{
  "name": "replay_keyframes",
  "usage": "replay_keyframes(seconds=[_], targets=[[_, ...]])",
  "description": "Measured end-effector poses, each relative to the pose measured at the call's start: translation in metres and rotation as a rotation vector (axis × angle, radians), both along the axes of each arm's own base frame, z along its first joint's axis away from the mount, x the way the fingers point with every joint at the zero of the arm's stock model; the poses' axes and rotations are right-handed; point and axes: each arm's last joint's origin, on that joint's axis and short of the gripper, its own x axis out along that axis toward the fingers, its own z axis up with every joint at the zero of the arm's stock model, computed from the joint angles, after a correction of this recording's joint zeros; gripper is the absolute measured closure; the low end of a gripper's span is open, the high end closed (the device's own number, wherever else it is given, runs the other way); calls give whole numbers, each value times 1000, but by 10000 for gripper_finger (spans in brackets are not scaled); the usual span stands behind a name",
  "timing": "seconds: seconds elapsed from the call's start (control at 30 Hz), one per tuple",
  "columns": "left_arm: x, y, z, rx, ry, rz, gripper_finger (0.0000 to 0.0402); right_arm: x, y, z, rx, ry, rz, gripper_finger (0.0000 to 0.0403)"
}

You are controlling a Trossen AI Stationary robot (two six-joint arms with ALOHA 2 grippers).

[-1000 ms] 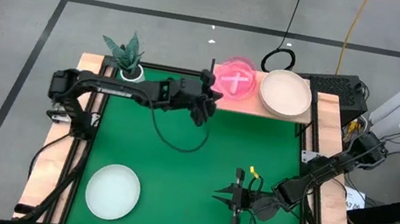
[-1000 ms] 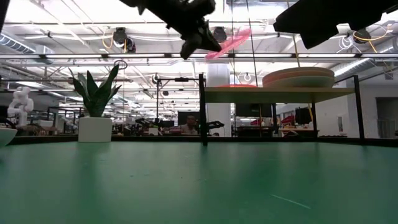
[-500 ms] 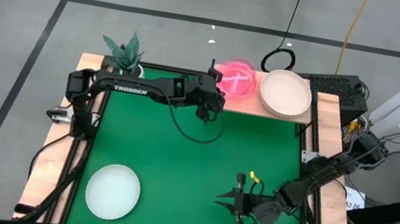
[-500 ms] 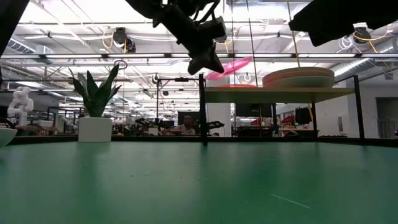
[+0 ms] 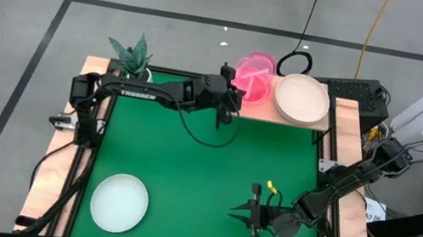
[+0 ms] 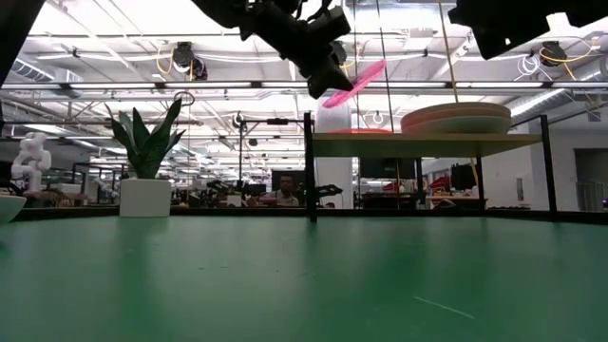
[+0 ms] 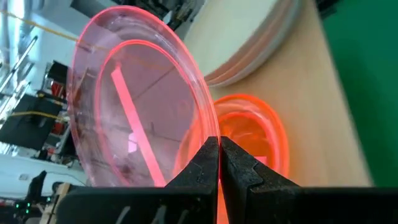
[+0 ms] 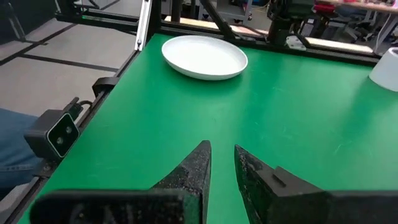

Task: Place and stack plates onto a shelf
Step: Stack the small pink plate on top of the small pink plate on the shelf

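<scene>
A see-through magenta plate (image 5: pixel 254 77) with a stick-like mark is pinched by its rim in the left gripper (image 5: pixel 226 106), fingers pressed together on it. Over the last second it has shifted only slightly farther back above the shelf's left half, and it now tilts steeply, far edge raised. That suggests the placing step is close: it hangs over the spot but is not yet set down.

On the shelf beneath it lies a smaller orange plate (image 7: pixel 252 134). Beside that, on the shelf's right half, sits a stack of beige plates (image 5: pixel 301 98).

Well away from the shelf, a pale plate (image 5: pixel 119 202) waits on the green table (image 5: pixel 183 183). The right gripper (image 5: pixel 252 223) rests low over the table, its fingers slightly parted and holding nothing.
</scene>
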Motion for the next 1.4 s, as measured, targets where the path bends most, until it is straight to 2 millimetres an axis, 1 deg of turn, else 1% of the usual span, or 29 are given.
replay_keyframes(seconds=[0.1, 0.23, 0.33, 0.43, 0.5, 0.7, 0.83, 1.07, 1.4], targets=[[-1, 7, 4, -11, -17, 20, 396, 0, -1, 2, -22, -10, 1, 349], [-2, 15, -1, -52, -10, 48, 396, -2, -3, 9, -31, -35, -5, 349], [0, 21, -9, -62, 3, 56, 396, -4, -4, 14, -29, -50, -3, 349], [4, 26, -22, -61, 48, 60, 396, -5, -5, 17, -41, -60, 4, 349], [5, 26, -27, -60, 67, 55, 396, -5, -5, 18, -48, -58, 7, 349], [8, 23, -31, -66, 72, 52, 396, -6, -6, 16, -72, -43, 13, 349], [9, 18, -30, -65, 68, 38, 396, -6, -6, 16, -72, -42, 14, 349], [10, 20, -35, -95, 69, 56, 396, -6, -6, 16, -62, -42, 11, 349], [12, 13, -35, -90, 79, 20, 396, -6, -6, 16, -47, -41, 7, 349]])
